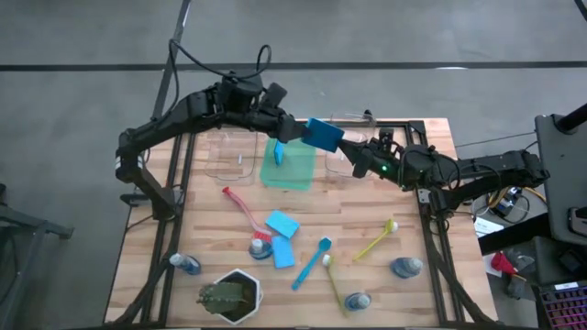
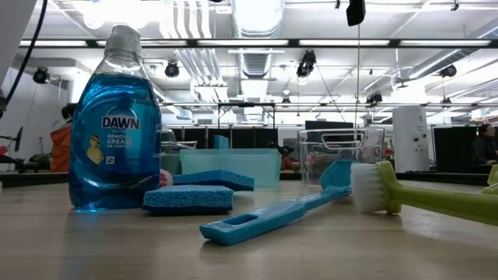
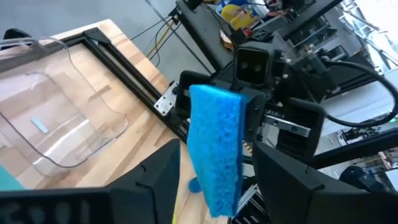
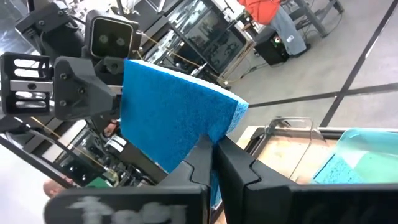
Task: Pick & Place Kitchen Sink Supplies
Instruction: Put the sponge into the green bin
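A flat blue sponge (image 1: 323, 135) hangs in the air over the table's far middle, between my two grippers. My right gripper (image 4: 216, 140) comes from the right and is shut on it. My left gripper (image 3: 217, 149) comes from the left and is open. One of its fingers stands on each broad face of the sponge (image 3: 216, 137), with a small gap on both sides. Another sponge (image 1: 278, 151) lies in the green tray (image 1: 295, 176). Two sponges (image 1: 282, 223), several brushes (image 1: 312, 263) and small blue bottles (image 1: 185, 264) lie on the near half of the table. My right gripper pinches the sponge by its end toward the table's right (image 4: 202, 127), between its two fingers. The fingers come in about level from the table's right side. The sponge is lifted clear of everything and is held roughly flat, reaching out past the fingertips toward my left gripper.
Two clear bins (image 1: 229, 158) (image 1: 341, 167) flank the green tray at the far side. A red brush (image 1: 243, 209) lies left of centre, and yellow-green brushes (image 1: 376, 240) lie near right. A plant in a white pot (image 1: 229, 295) stands at the near edge.
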